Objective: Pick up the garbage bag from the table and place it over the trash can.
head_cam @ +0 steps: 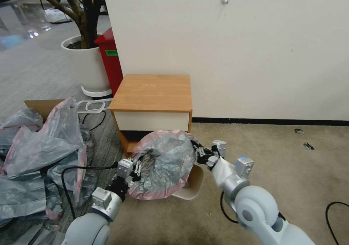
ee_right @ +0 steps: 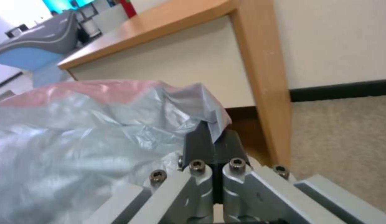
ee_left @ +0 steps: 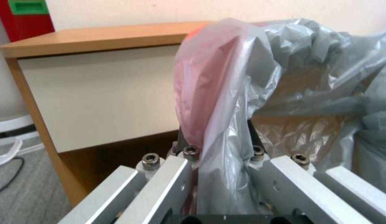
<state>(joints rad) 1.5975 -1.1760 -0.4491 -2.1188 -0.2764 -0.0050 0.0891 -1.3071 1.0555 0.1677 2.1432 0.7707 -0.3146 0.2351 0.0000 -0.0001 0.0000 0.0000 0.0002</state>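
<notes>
Nearest my head camera are the two grey arms, and between them hangs the thin, crinkly, translucent grey plastic garbage bag with the pink-red rim [head_cam: 165, 161], spread open and held off the small light-brown wooden worktop with the white drawer front [head_cam: 152, 92]. My left gripper [head_cam: 135, 169] is clenched on the bag's pink edge at one side; in the left wrist view the film runs down between its fingers [ee_left: 189, 155]. My right gripper [head_cam: 202, 154] is pinched tight on a fold at the opposite side, its black pads [ee_right: 197, 146] closed on the plastic. The small cream-beige rectangular plastic trash can [head_cam: 192, 187] sits on the carpet just under the bag, partly covered by it. I judge I am in the placing step: next, the open mouth must be lowered squarely around the rolled rim, both sides kept taut.
</notes>
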